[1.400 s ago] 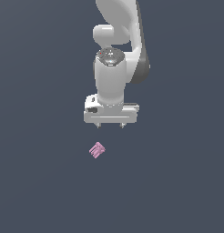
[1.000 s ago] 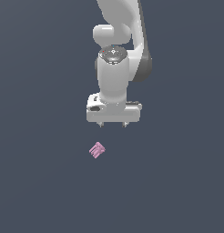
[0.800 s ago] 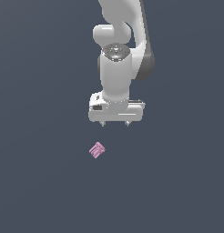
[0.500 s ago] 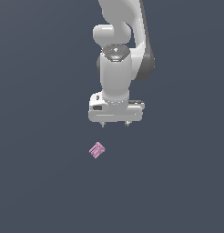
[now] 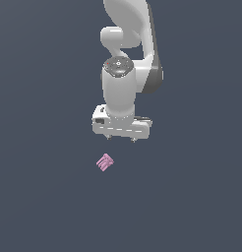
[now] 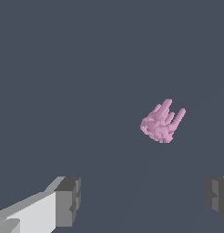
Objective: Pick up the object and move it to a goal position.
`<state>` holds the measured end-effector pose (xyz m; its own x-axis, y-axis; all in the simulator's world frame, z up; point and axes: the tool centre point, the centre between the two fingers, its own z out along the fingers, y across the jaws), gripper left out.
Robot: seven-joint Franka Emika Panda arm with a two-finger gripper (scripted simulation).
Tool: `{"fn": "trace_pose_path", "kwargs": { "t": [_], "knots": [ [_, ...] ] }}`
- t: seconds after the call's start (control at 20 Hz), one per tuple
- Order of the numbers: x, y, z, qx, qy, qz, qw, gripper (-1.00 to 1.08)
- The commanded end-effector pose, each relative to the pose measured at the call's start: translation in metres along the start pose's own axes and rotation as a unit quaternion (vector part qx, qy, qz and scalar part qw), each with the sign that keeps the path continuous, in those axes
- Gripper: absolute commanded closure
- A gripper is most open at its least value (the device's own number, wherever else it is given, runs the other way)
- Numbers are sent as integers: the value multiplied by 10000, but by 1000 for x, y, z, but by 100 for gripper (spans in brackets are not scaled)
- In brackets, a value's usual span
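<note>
The object (image 5: 105,162) is a tiny pink-mauve piece with stubby prongs, lying alone on the dark grey floor. The white gripper (image 5: 121,140) hangs above it and slightly toward the exterior view's right, with a gap between them. Its two short fingertips stand wide apart, so it is open and holds nothing. In the wrist view the object (image 6: 162,122) lies ahead of the gripper (image 6: 143,200), and one grey finger pad (image 6: 69,201) shows at each side.
The white arm (image 5: 128,44) rises from the gripper to the top of the exterior view. Plain dark grey floor (image 5: 44,197) surrounds the object on all sides.
The gripper has drifted slightly toward the exterior view's left and a little lower. The object has not moved.
</note>
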<state>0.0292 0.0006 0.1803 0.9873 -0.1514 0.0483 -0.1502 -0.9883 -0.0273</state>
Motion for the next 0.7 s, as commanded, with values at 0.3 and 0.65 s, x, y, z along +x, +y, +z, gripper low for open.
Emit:
{"fn": "trace_pose_path", "kwargs": {
  "t": [0.3,0.65],
  "knots": [
    [16,23,29,-28,-87,1232,9923,-92],
    [29,45,58,-95,-145,2353,9718,-92]
  ]
}}
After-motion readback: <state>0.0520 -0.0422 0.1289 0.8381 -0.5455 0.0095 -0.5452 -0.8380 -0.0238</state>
